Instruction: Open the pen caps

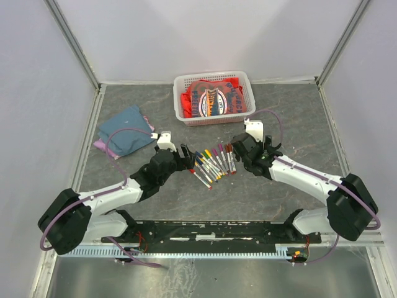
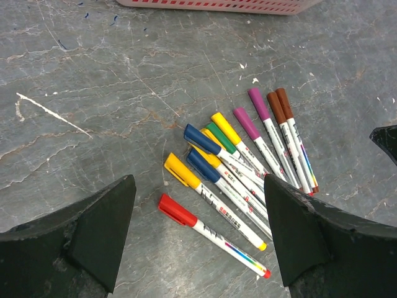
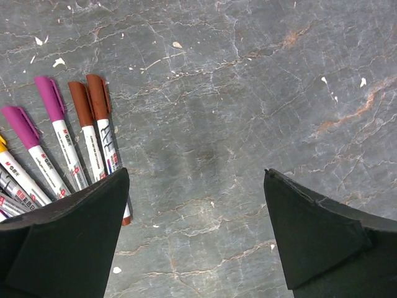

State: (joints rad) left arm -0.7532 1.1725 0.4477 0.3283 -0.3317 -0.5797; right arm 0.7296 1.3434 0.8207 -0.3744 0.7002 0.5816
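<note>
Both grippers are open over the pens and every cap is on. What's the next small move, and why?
Probably move the right gripper left, toward the brown-capped pens. They lie at the right edge of the group, not overlapped by the other pens, and are the nearest to that gripper, so they look the easiest to grasp cleanly.

We see the pens (image 1: 213, 163) lying flat in a loose fan near the middle of the table (image 1: 279, 192), about midway between its left and right edges. Each has a white barrel. The pen caps (image 2: 201, 139) are all on, turned toward the far edge: red, yellow, blue, green, purple and brown. Several overlap, so we count perhaps ten. The red-capped pen (image 2: 211, 236) lies slightly apart, closest to the near edge.
</note>
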